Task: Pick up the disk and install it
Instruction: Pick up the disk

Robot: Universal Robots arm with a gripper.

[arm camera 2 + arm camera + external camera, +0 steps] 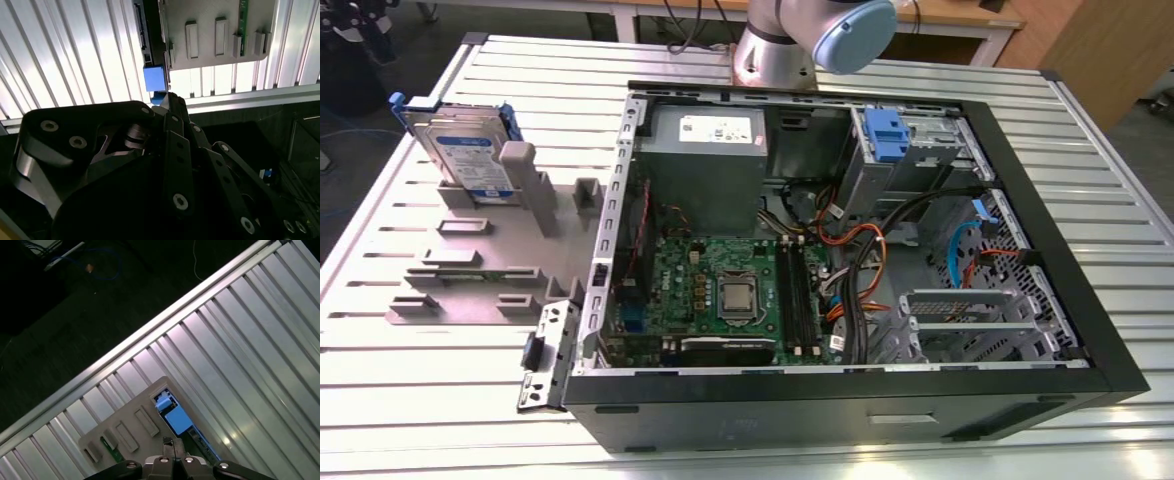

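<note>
The disk (463, 150), a silver drive with a white-and-blue label in a bright blue carrier, stands on edge in a grey holder (520, 190) on the exterior view's left, outside the computer case. In both wrist views I look down on the disk's edge, with its blue carrier (155, 77) (175, 416) just past my fingertips. My gripper (169, 100) (172, 444) hangs well above the disk, shut, with nothing between its fingers. The arm (814, 40) rises behind the case.
An open black computer case (1067, 330) lies on the slatted metal table (427, 400). It holds a motherboard (734, 290), a grey power supply (707, 150), cables and a silver drive cage with a blue latch (887, 135). The grey fixture plate (215, 30) (125, 435) carries small blocks.
</note>
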